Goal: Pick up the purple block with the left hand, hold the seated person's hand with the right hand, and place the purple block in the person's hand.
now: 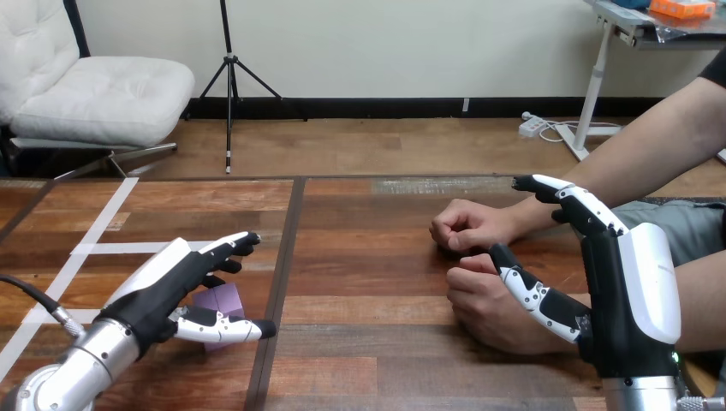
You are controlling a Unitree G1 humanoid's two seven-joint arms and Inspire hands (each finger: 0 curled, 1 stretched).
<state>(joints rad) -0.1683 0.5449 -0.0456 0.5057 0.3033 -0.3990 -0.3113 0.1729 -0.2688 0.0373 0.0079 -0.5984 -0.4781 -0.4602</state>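
The purple block (223, 300) lies on the wooden table (368, 360) at the lower left. My left hand (163, 295) is open around it: straight fingers (231, 247) reach over its far side and the thumb (224, 328) lies along its near side. I cannot tell whether they touch it. The person's two hands rest as loose fists right of centre, the farther hand (467, 226) behind the nearer hand (484, 310). My right hand (629, 295) stands open beside them, its thumb (532, 293) above the nearer hand and its fingers (572, 199) raised by the farther wrist.
White tape lines (94, 248) cross the table's left part. A dark seam (285, 257) runs front to back just right of the block. The person's forearms (651, 141) come in from the right edge.
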